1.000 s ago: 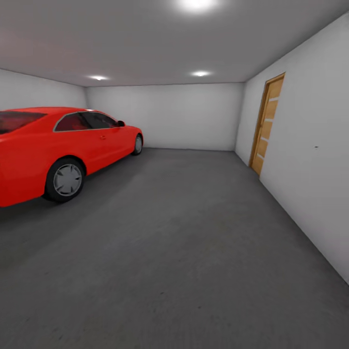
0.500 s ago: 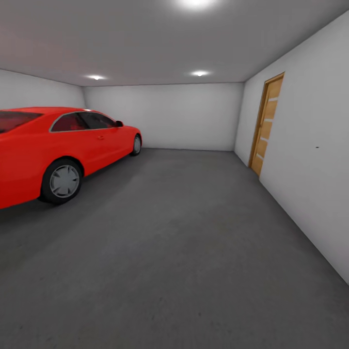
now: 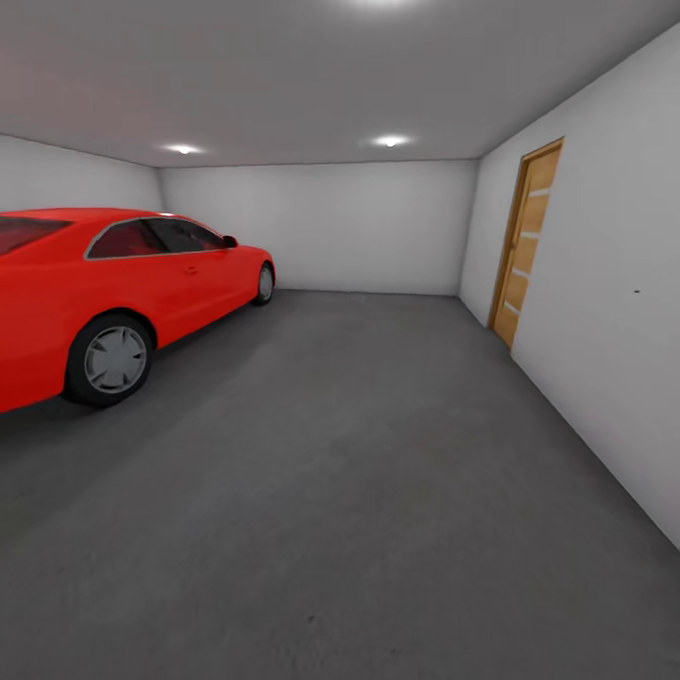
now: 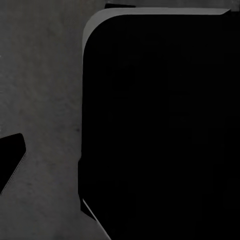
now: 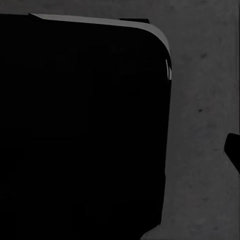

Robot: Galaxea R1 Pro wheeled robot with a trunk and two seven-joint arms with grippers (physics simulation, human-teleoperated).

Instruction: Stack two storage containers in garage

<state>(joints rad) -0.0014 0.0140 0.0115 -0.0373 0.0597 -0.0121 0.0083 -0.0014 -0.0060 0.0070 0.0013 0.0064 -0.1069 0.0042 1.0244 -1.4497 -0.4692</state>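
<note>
A bare garage is seen from the head view. The floor is dark grey and rough, concrete-like in texture, and runs back to a plain white rear wall. A red car is parked along the left side, nose toward the rear wall, with two silver-hubbed wheels resting on the floor. On the right, a white side wall is recorded, and a wooden plank door is set into it near the far corner, shut flush in its frame. Round ceiling lights are lit overhead. The open floor between car and side wall is seen in the head view without the storage containers on it; their position cannot be established from these pictures.

In the left wrist view, a large black rounded body is seen close to the lens over the same grey floor; it is probably part of the robot itself, though the render is too dark to confirm this. A small dark shape is noted at one edge. In the right wrist view a like black body is seen against grey floor.

Whether the left and right pincers are spread or pressed together cannot be told, as the fingers are not made out.
</note>
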